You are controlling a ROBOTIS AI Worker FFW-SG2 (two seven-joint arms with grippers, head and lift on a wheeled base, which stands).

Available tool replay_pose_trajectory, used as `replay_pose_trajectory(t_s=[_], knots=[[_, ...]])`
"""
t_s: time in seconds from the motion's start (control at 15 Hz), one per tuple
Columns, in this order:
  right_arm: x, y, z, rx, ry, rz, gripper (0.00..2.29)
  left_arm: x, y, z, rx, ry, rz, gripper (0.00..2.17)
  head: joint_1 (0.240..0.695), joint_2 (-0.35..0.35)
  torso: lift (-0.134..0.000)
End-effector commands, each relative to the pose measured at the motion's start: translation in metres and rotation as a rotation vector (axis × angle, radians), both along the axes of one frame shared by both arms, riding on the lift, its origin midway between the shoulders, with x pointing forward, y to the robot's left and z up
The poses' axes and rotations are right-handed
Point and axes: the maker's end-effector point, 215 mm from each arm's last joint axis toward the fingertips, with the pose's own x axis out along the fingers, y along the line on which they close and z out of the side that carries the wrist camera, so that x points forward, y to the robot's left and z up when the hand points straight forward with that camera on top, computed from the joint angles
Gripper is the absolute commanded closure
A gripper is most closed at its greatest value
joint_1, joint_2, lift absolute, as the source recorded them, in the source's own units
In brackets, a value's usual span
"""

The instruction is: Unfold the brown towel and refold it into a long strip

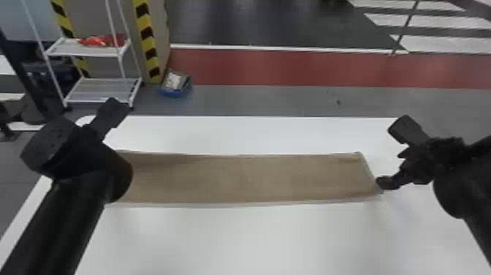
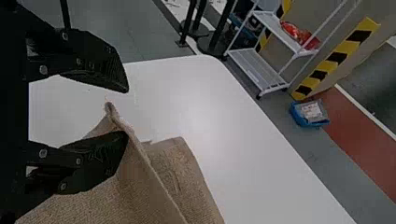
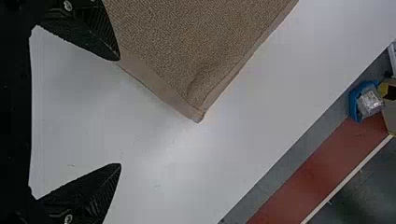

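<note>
Across table [image 1: 255, 237], brown towel [image 1: 248, 179], strip-shaped

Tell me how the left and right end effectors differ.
The left end effector is open less widely than the right end effector. The towel pokes up between the left end effector's fingers; at the right end effector it lies flatter, by one finger. Both are black.

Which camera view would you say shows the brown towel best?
The head view: most of the towel shows, the left arm hiding one end. The left wrist view shows layered edges; the right, a hemmed corner.
</note>
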Motion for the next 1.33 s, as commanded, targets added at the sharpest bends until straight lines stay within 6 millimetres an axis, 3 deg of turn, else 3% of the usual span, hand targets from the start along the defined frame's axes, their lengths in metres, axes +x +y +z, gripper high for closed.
replay_pose_trajectory(t_s=[0.0, 0.2, 0.4, 0.6, 0.8, 1.13, 1.27], knots=[[-0.001, 0.002, -0.002, 0.006, 0.001, 0.001, 0.08, -0.001, 0.012, 0.004, 0.027, -0.024, 0.038, 0.02, 0.695, -0.052, -0.103], [-0.004, 0.004, -0.006, 0.012, 0.007, 0.002, 0.08, -0.003, 0.024, 0.009, 0.068, -0.060, 0.079, 0.02, 0.695, -0.034, -0.103], [-0.006, 0.005, 0.001, 0.047, -0.019, -0.009, 0.08, -0.020, 0.039, 0.000, 0.063, -0.079, 0.121, 0.03, 0.695, -0.021, -0.103], [-0.009, 0.024, 0.034, 0.216, -0.088, -0.080, 0.08, -0.046, 0.046, -0.001, -0.117, -0.170, 0.187, 0.03, 0.695, -0.007, -0.103], [-0.011, 0.068, 0.070, 0.354, -0.185, -0.149, 0.08, -0.077, 0.022, 0.001, -0.373, -0.273, 0.186, 0.02, 0.695, 0.010, -0.103], [-0.036, 0.170, 0.069, 0.557, -0.366, -0.194, 0.08, -0.105, -0.059, 0.048, -0.808, -0.639, 0.003, 0.02, 0.695, 0.032, -0.103], [-0.047, 0.203, 0.060, 0.569, -0.438, -0.186, 0.08, -0.120, -0.065, 0.081, -0.794, -0.817, -0.077, 0.02, 0.695, 0.035, -0.103]])
